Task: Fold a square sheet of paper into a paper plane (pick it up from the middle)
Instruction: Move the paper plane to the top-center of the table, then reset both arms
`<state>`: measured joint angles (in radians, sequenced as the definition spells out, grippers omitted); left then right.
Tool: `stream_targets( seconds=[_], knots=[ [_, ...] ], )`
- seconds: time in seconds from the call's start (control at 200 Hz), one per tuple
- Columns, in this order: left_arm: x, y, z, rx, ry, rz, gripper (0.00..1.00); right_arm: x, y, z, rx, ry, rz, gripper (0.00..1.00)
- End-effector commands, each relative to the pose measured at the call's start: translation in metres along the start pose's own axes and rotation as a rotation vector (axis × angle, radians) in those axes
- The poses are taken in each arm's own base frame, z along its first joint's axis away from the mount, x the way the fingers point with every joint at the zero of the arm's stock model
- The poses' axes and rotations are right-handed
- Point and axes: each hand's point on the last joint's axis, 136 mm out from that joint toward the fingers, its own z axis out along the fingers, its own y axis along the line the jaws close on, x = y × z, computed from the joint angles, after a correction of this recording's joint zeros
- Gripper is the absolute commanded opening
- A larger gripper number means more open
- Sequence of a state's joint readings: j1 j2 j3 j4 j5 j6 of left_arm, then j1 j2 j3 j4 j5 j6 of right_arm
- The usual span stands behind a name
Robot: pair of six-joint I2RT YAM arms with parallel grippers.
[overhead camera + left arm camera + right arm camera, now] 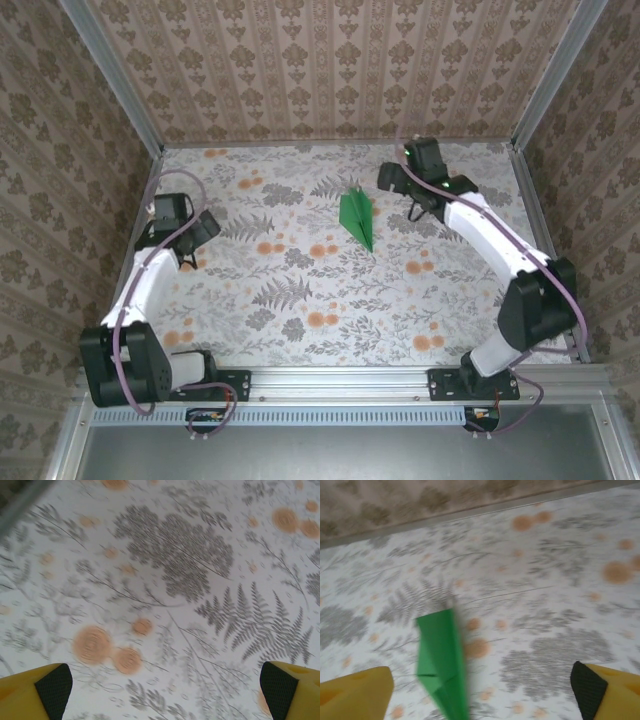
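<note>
On the left of the flowered surface (300, 300), the left fingers (35, 695) stand spread wide over bare pattern, grasping nothing, well apart from the paper plane (356, 218). The plane, a narrow green dart with a centre crease, lies flat past the middle of the surface, its tip pointing toward the near right. Just beyond it, the right fingers (607, 690) are also spread wide and grip nothing. In the right wrist view the plane lies between them, nearer one finger, touching neither.
</note>
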<state>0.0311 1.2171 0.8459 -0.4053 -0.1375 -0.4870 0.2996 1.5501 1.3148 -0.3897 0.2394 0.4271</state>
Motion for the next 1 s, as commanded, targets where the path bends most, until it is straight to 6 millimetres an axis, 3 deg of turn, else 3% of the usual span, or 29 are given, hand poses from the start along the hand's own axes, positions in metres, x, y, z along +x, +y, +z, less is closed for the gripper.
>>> stream_targets(
  seconds=[0.0, 0.1, 0.13, 0.205, 0.34, 0.57, 0.81, 0.995],
  knots=[
    [-0.015, 0.021, -0.007, -0.056, -0.145, 0.067, 1.0, -0.007, -0.057, -0.01, 0.188, -0.118, 0.003, 1.0],
    [-0.022, 0.029, -0.011, -0.066, -0.291, 0.076, 1.0, 0.006, -0.102, -0.015, 0.33, -0.163, -0.009, 1.0],
    [-0.023, 0.03, -0.011, -0.064, -0.329, 0.083, 1.0, 0.003, -0.113, -0.025, 0.355, -0.204, 0.002, 1.0],
    [-0.024, 0.029, -0.008, -0.045, -0.397, 0.108, 1.0, 0.019, -0.139, -0.024, 0.422, -0.24, 0.0, 1.0],
    [-0.021, 0.019, 0.006, 0.001, -0.426, 0.172, 1.0, 0.043, -0.163, -0.014, 0.438, -0.276, 0.0, 1.0],
    [-0.008, -0.017, 0.025, 0.148, -0.464, 0.35, 1.0, 0.059, -0.162, 0.014, 0.381, -0.311, -0.084, 1.0],
    [-0.005, -0.031, 0.038, 0.219, -0.529, 0.412, 1.0, 0.078, -0.139, 0.042, 0.178, -0.296, -0.158, 1.0],
    [0.001, -0.036, 0.055, 0.242, -0.529, 0.431, 1.0, 0.086, -0.13, 0.042, 0.077, -0.336, -0.174, 1.0]
  ],
)
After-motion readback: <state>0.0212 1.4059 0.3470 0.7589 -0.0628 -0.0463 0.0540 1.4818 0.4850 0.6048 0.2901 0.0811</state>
